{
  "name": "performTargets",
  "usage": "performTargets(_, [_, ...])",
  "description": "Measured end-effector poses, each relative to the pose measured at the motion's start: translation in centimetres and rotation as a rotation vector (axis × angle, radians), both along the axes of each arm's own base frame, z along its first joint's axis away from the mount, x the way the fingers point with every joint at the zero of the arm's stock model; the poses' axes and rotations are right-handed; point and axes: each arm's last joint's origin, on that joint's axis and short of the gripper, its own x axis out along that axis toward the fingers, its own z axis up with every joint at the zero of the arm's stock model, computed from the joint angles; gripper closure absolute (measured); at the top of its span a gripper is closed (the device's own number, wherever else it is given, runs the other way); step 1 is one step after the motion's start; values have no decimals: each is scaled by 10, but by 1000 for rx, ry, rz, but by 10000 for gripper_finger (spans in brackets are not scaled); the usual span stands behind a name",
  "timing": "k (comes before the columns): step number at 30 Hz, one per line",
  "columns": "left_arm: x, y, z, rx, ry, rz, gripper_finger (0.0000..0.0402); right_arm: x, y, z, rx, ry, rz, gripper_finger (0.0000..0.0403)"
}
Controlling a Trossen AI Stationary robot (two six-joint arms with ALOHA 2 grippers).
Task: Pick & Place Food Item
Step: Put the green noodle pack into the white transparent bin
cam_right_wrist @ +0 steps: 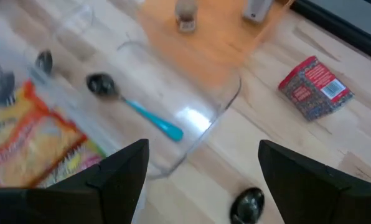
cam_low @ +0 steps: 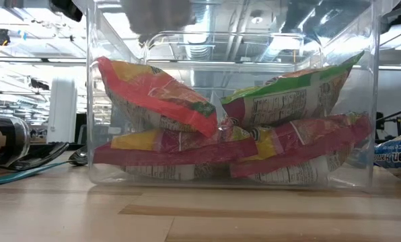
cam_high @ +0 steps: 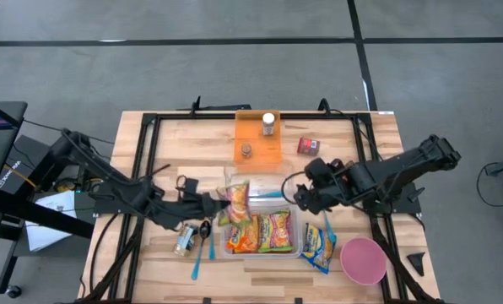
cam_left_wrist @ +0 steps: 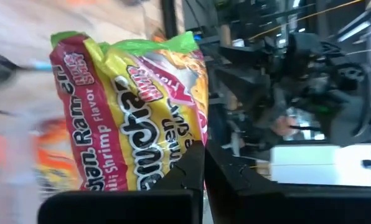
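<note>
- Clear plastic is what we are filling: the clear plastic bin (cam_high: 295,247) sits near the front of the wooden table (cam_high: 378,152), and in the low view we count several ramen packets (cam_low: 187,144) already lying inside it, stacked and leaning on one another.
- We hold another one now: the left gripper (cam_high: 219,203) is clamped on a shrimp ramen packet (cam_high: 237,201), and the left wrist view shows the packet (cam_left_wrist: 132,112) pinched between its dark fingers (cam_left_wrist: 188,165), which are closed tight on the wrapper's edge.
- From above, that packet hangs at the bin's far left edge, above the packets inside; we cannot tell whether it touches them.
- Our right gripper (cam_high: 306,196) waits just beyond the bin's far right corner with its fingers (cam_right_wrist: 120,168) spread wide and nothing between them.
- A blue snack bag (cam_high: 317,245) lies on the table just beside the bin's right side, outside it, so we judge it may be left to place.
- A small red packet (cam_high: 309,146) lies apart near the orange tray (cam_high: 260,148), which carries a shaker (cam_high: 268,124) and a small jar (cam_high: 246,150).
- A teal spoon (cam_high: 199,263) and a can (cam_high: 183,241) lie left of the bin; a pink bowl (cam_high: 363,260) sits to its right.
- We judge the task well along: most packets are in, one is in hand over the bin and not yet released.
</note>
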Motion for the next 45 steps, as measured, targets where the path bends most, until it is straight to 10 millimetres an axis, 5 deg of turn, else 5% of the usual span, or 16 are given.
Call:
performTargets(6, [27,-17,-11,-44,-62,-2,401,-10,15,-2,-10,31,41,104])
performTargets(15, [51,-35,-3,-52,-60,-29,401,-19,30,-2,-14,41,85,104])
performTargets(27, [29,-59,-19,-123,53,-9,401,-23,37,-2,-12,36,111,104])
performTargets(45, [27,-48,-37,-134,189,-13,401,-22,37,-2,-34,22,107,104])
